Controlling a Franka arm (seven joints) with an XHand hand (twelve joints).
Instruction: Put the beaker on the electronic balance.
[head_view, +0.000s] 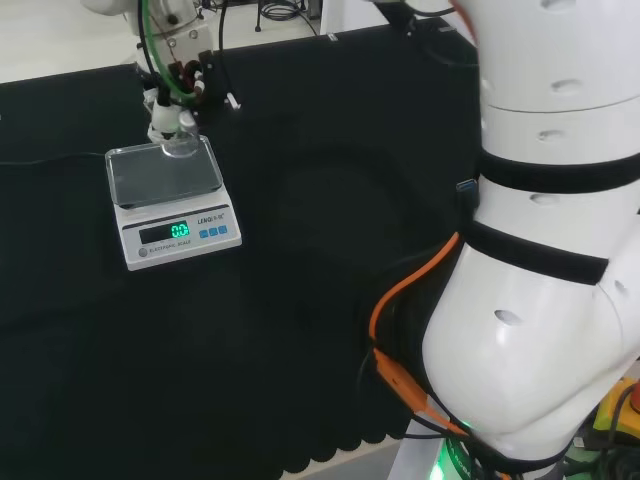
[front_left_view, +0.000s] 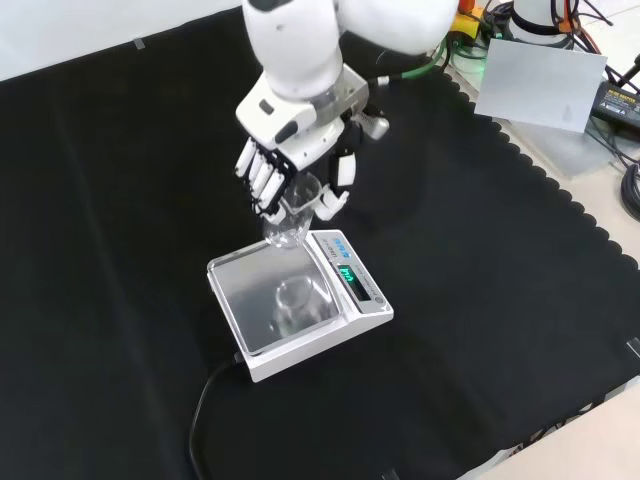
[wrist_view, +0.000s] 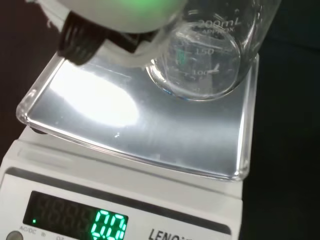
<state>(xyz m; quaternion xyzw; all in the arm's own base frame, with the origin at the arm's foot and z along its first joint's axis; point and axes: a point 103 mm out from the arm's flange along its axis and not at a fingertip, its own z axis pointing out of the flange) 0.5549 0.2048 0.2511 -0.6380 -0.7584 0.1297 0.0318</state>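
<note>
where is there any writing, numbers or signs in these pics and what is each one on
beaker, held by the robot hand: white volume marks with numbers and a unit up its wall.
scale, display: lit green digits.
scale front, beside the display: dark lettering, cut off at the edge of the wrist view.
scale front, by the display's corner: tiny grey print, too small to read.
</note>
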